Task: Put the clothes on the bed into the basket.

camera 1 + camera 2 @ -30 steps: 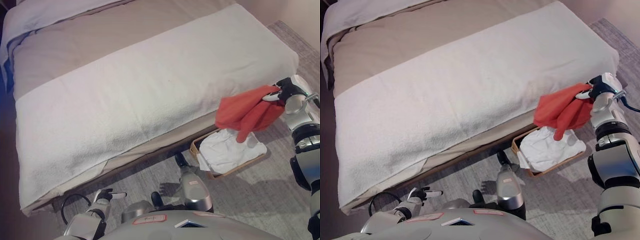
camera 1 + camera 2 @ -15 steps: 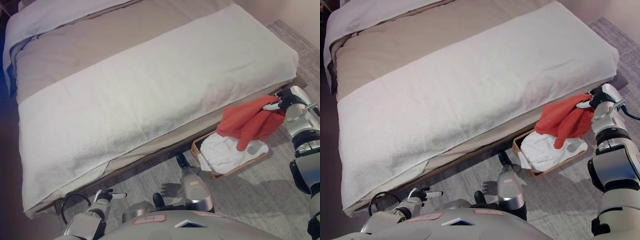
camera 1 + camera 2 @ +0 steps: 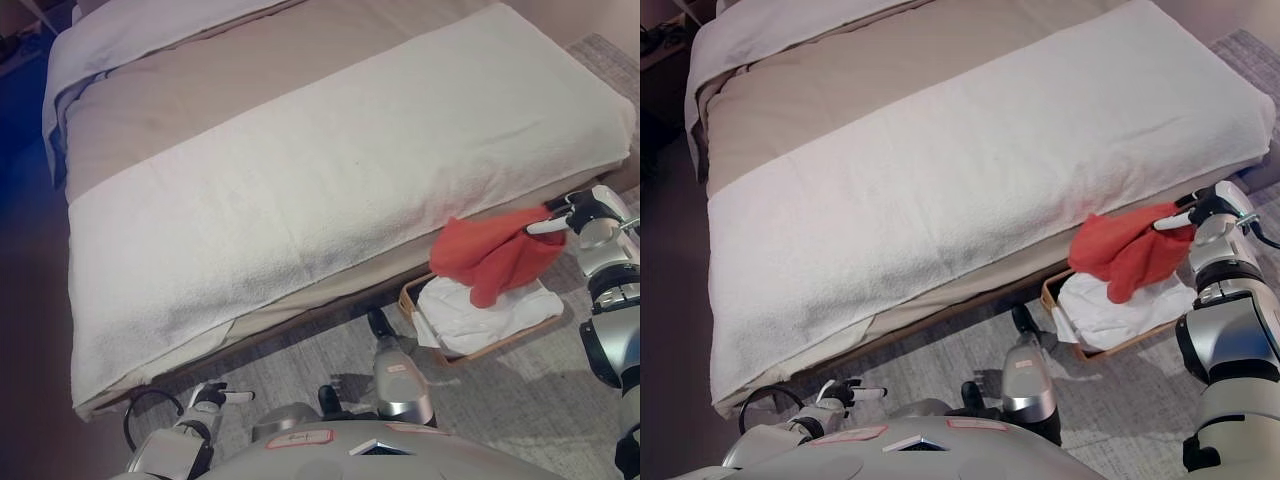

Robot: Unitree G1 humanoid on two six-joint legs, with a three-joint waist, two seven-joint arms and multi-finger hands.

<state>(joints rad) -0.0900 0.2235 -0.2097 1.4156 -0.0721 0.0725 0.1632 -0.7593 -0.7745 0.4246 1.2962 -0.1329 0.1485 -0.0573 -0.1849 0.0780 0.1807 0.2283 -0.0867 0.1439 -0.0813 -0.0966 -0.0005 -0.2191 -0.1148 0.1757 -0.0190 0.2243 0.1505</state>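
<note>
One red garment is being let go by my right robot hand, above the basket on the floor beside the bed. To finish well, I'd let it settle over the white cloth already inside. My left robot hand rests low, fingers loosely extended. The bed edge sits close.

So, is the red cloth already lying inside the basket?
No, the red cloth is just being let go by the right hand above the basket, over the white cloth inside it.
</note>
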